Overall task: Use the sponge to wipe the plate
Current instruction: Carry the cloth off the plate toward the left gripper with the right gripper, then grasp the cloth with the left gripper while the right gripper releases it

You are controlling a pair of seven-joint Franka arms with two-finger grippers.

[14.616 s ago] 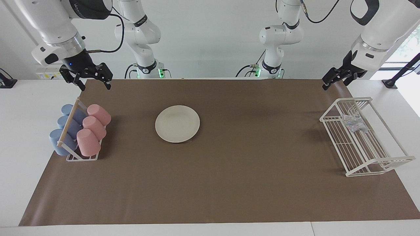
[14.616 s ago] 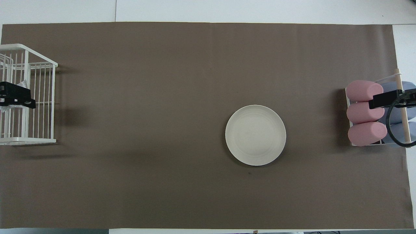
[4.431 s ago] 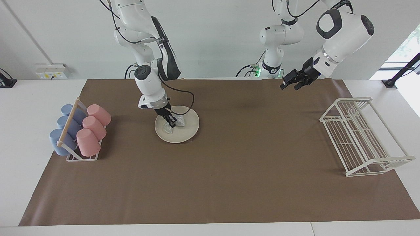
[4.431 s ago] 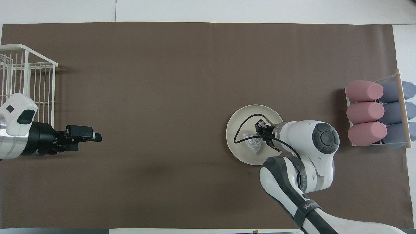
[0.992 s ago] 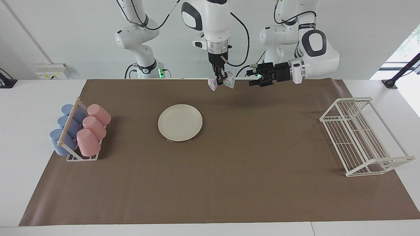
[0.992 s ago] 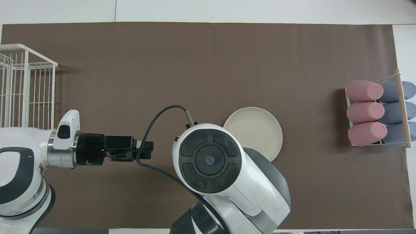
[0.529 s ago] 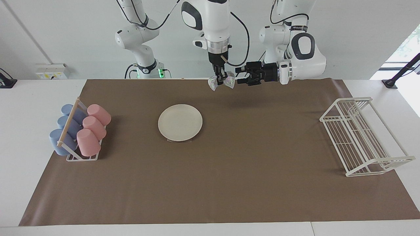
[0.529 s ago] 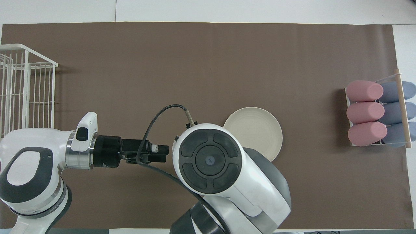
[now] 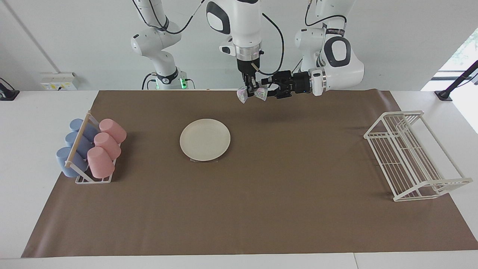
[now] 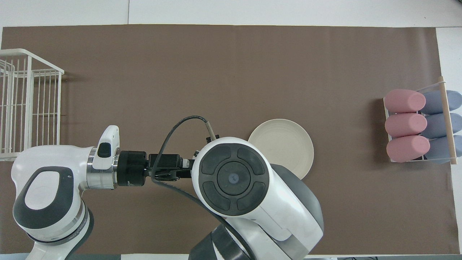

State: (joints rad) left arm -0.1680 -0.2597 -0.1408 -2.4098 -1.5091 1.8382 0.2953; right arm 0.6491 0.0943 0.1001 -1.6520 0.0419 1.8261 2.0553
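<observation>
Hanging up in the air over the brown mat (image 9: 261,194), the right gripper (image 9: 251,88) is pinching the sponge (image 9: 253,93) with its fingertips clamped tight on the middle of the wad. The left gripper (image 9: 269,90) is coming in level at the sponge's 3 o'clock in the facing view, its tips right at the wad; it's standing nearly wide open. The plate (image 9: 205,139) is sitting bare on the mat, around 7 o'clock from the sponge, with the cup rack (image 9: 91,149) at its 9 o'clock.
</observation>
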